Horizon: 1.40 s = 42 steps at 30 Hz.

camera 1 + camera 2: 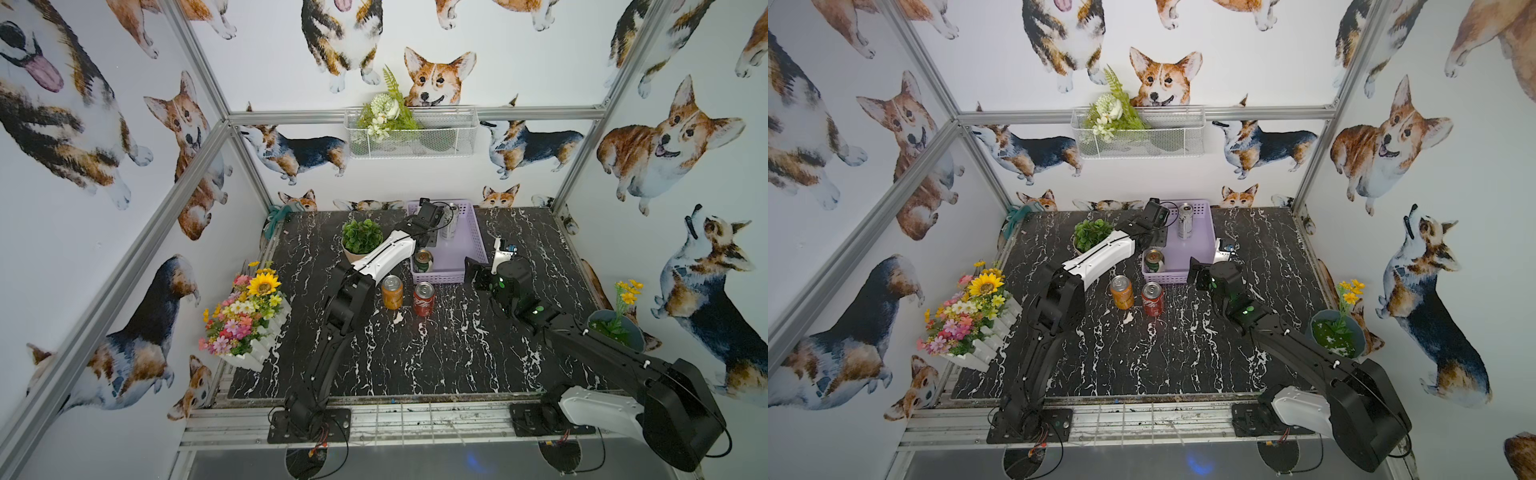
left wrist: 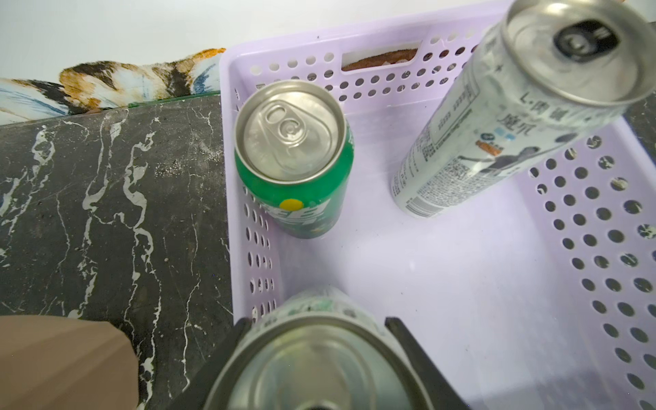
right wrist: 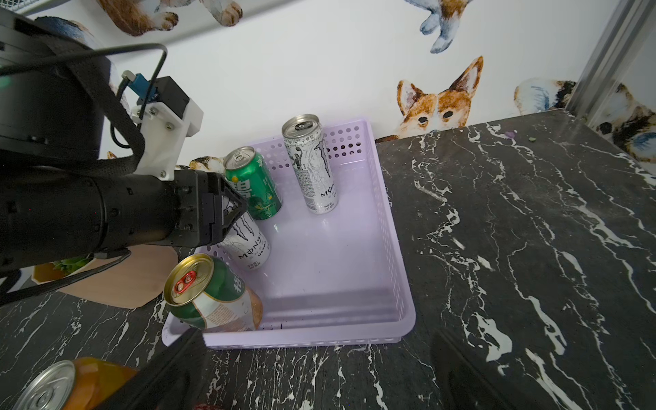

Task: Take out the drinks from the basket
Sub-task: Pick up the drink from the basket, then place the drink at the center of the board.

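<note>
Orange can [image 1: 392, 292] and red can [image 1: 424, 298] are out on the table [image 1: 415, 353]; four more sit in the basket [image 1: 478, 239], left claw [image 2: 317, 326] clenched on a silver can [image 2: 312, 365], right claw [image 3: 316, 369] gaping.

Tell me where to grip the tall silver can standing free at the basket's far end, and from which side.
Grip the tall silver can around its upper body, above the basket rim, probably coming from the robot's right. It stands upright, slim and round, with bare floor on that side.
</note>
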Tool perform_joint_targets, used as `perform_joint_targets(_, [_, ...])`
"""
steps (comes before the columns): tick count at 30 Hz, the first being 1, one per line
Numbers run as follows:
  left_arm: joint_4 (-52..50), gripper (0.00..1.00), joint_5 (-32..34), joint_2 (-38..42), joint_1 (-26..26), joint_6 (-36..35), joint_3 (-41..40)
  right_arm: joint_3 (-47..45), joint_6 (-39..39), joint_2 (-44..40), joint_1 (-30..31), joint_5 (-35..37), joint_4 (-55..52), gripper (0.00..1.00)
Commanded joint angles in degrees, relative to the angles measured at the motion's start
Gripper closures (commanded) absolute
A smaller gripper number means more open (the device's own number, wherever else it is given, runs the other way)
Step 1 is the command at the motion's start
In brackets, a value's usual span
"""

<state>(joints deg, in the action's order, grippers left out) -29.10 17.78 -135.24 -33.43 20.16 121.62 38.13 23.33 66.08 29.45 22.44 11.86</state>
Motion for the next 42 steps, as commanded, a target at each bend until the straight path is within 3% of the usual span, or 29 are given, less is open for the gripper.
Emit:
perform_joint_targets(1, [-0.64,1.00,1.23,1.67,-0.14,-0.56,1.36,0.00,-0.46,0.14,-0.20,1.26,1.86,0.00])
perform_joint_targets(9, [-0.11,1.00,-2.14,11.71,-2.34,-2.84,0.41,0.63,0.57,-0.90,-1.48,7.06,-0.47,0.00])
perform_joint_targets(17, [7.12,1.00,-10.11,30.52,-8.64,-2.87,-21.46,-0.14,4.02,-3.63,-5.92,10.93,-1.79,0.00])
perform_joint_targets(22, [10.80,1.00,-11.87,37.11,-13.50,-1.56,-31.83,0.10,5.99,-3.58,-8.34,12.86,-3.22,0.00])
perform_joint_targets(27, [14.33,1.00,-8.93,37.02,-18.17,-1.03,-37.93,-0.46,7.10,-4.51,-9.95,14.04,-3.62,0.00])
perform_joint_targets(32, [18.13,1.00,-6.63,32.43,-18.78,-0.10,-39.39,-1.10,7.25,-5.33,-10.52,14.77,-3.60,0.00])
perform_joint_targets(42, [17.99,1.00,-2.78,23.94,-20.70,-1.82,-34.38,-1.39,7.17,-5.97,-10.73,14.92,-3.50,0.00])
